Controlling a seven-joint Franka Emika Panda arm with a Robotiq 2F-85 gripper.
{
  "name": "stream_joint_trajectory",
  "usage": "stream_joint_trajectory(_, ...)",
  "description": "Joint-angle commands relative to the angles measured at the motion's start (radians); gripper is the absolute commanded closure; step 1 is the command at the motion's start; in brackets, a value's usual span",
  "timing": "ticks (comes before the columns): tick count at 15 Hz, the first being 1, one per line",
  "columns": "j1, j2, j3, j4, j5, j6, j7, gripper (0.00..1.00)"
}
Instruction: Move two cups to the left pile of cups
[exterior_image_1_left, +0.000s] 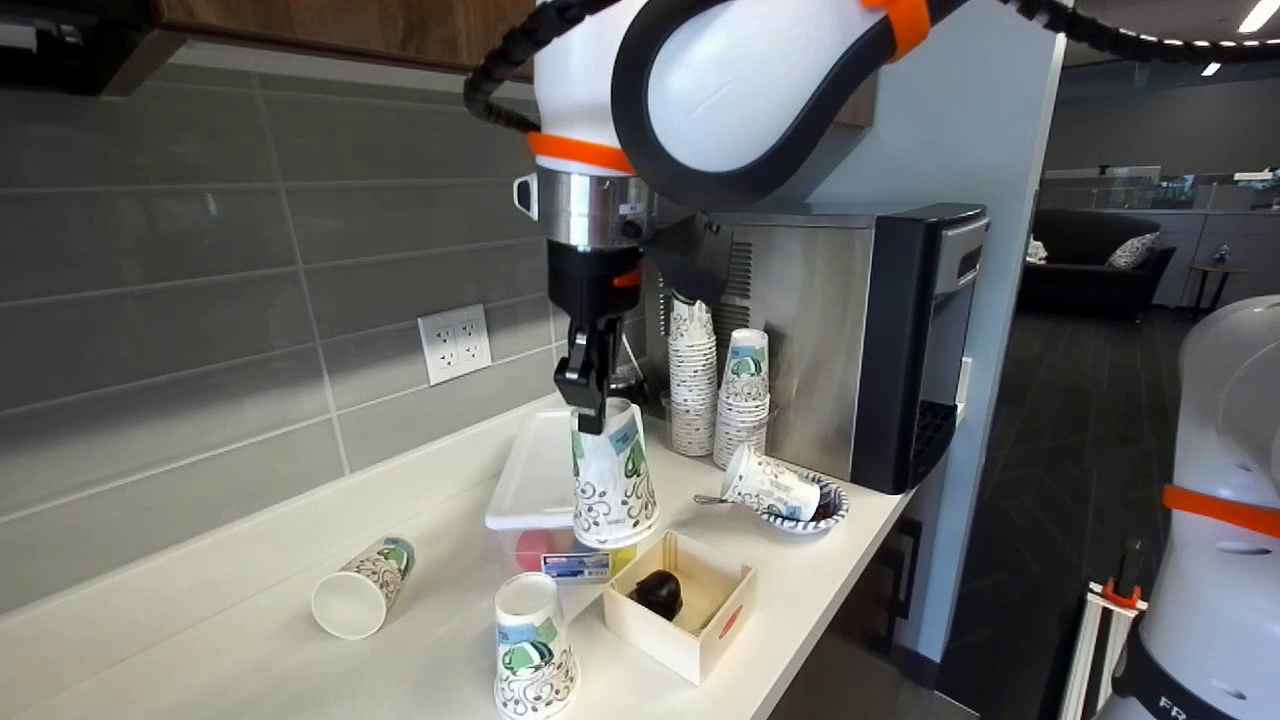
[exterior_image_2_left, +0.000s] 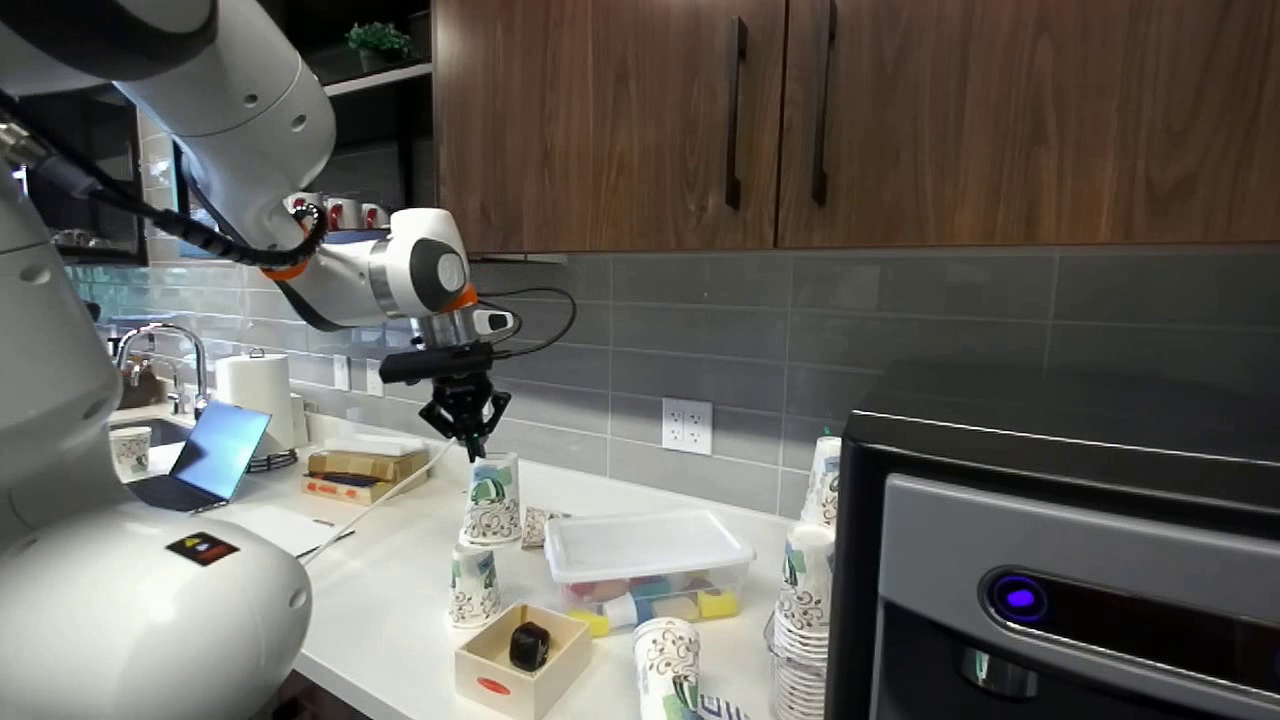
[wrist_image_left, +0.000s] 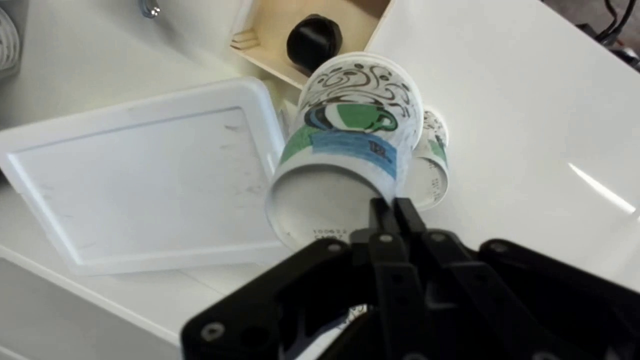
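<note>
My gripper is above the counter with its fingertips pinched on the base edge of the two cups. They hang mouth down above the counter, with a doubled rim visible at the bottom. They also show in the wrist view below the fingertips, and in an exterior view. The left pile of cups, white with green-blue print, stands upside down on the counter. It is smaller and partly hidden behind the held cups in the wrist view. I cannot tell how many cups it holds.
A lidded plastic container and an open wooden box with a dark object stand close by. A cup lies on its side. Another cup lies in a bowl. Tall cup stacks stand beside the machine.
</note>
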Motion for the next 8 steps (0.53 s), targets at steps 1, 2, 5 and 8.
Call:
stream_joint_trajectory(1, 0.021, 0.077, 0.022, 0.027, 0.032, 0.014, -0.048, 0.99)
stream_joint_trajectory(2, 0.026, 0.093, 0.030, 0.028, 0.030, 0.027, -0.050, 0.99)
stream_joint_trajectory(5, 0.035, 0.134, 0.041, 0.030, 0.032, 0.101, -0.062, 0.99)
stream_joint_trajectory(8, 0.036, 0.160, 0.047, 0.036, 0.035, 0.164, -0.076, 0.99)
